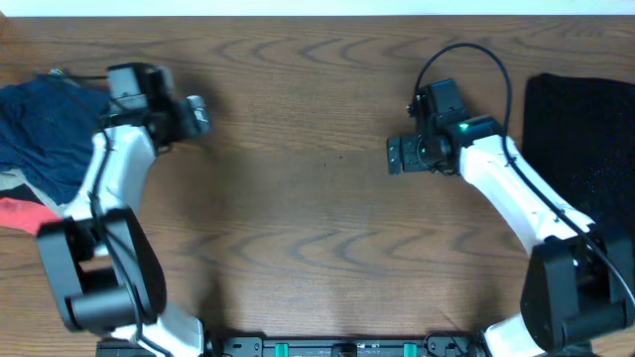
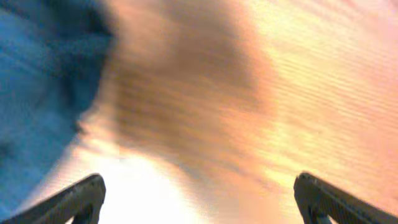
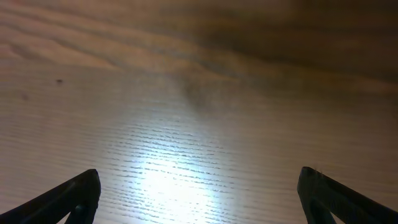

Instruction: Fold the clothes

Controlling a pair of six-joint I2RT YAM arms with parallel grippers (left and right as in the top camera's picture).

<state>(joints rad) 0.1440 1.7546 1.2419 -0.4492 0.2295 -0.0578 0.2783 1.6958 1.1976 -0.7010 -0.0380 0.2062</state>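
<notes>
- The wrinkled dark navy-blue garment [image 1: 45,129] lies heaped at the left edge of the brown wooden table [image 1: 298,228], a coral-red piece [image 1: 20,213] beside it, neither folded yet
- The left gripper [image 1: 196,117] hangs just beside the heap, spread wide and empty, probably placed to reach the cloth
- The right gripper [image 1: 395,156], likewise spread and empty, waits over bare wood, well apart from the clothes

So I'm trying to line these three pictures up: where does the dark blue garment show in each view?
Overhead: the dark blue garment lies crumpled at the far left edge of the picture.
Left wrist: the dark blue garment fills the left side, blurred.
Right wrist: not in it; only bare wood shows.
Shared landmark: the wooden table, whose grain shows in all three views.
</notes>
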